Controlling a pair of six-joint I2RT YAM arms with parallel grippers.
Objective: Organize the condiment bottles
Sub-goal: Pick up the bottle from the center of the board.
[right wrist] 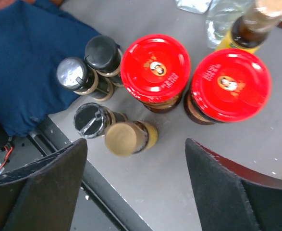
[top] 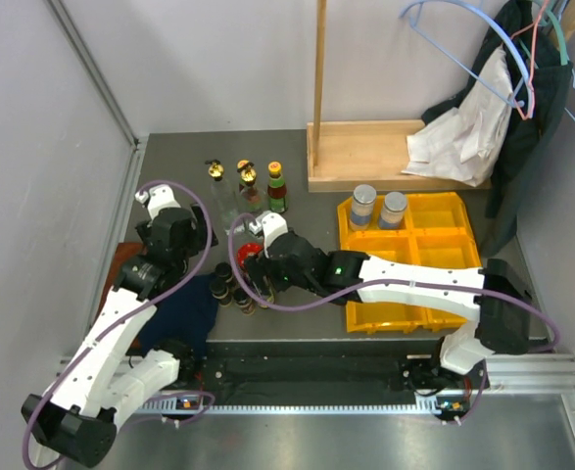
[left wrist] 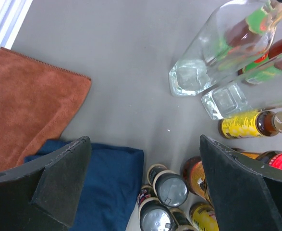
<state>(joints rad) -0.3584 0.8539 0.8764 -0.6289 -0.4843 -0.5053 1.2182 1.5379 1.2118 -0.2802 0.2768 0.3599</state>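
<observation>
Two red-lidded jars [right wrist: 155, 67] [right wrist: 230, 84] stand side by side, with small dark-capped bottles [right wrist: 102, 53] [right wrist: 89, 120] and a tan-capped bottle [right wrist: 124, 138] beside them. My right gripper [right wrist: 136, 192] [top: 265, 262] hovers over this cluster, open, with nothing between its fingers. My left gripper [left wrist: 145, 187] [top: 191, 240] is open above two grey-capped bottles [left wrist: 169, 187] at the blue cloth's edge. Tall clear gold-stoppered bottles [top: 215, 176] [top: 247, 181] and a yellow-capped bottle [top: 276, 186] stand farther back. Two silver-lidded jars [top: 363, 201] [top: 394, 206] sit in the yellow bin [top: 434, 257].
A blue cloth [left wrist: 107, 183] and an orange cloth [left wrist: 25, 106] lie at the left. A wooden stand [top: 365, 157] with an upright post sits behind the bin, and clothes on hangers [top: 512, 98] hang at the back right. A rail [top: 307, 377] runs along the near edge.
</observation>
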